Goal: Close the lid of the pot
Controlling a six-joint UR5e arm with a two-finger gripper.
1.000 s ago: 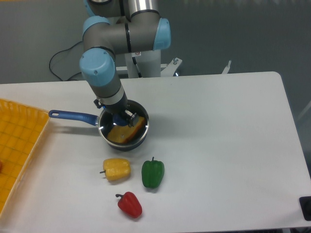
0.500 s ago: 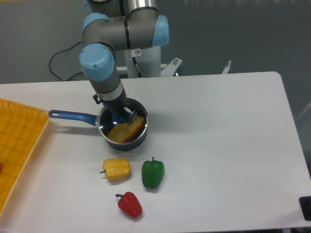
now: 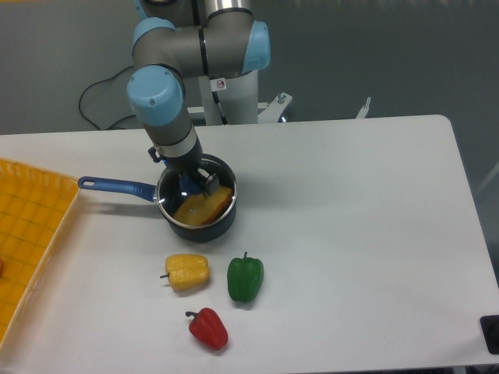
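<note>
The black pot with its long blue handle stands left of the table's middle, with an orange-yellow piece inside. The glass lid lies level over the pot's mouth, its metal rim lined up with the pot's rim; I cannot tell if it rests fully on it. My gripper reaches down onto the lid's middle and is shut on the dark blue knob, which it mostly hides.
A yellow pepper, a green pepper and a red pepper lie in front of the pot. A yellow-orange tray sits at the left edge. The arm's base stands behind the pot.
My gripper and the lid have shifted slightly left and back over the pot. The peppers and the tray have not moved.
</note>
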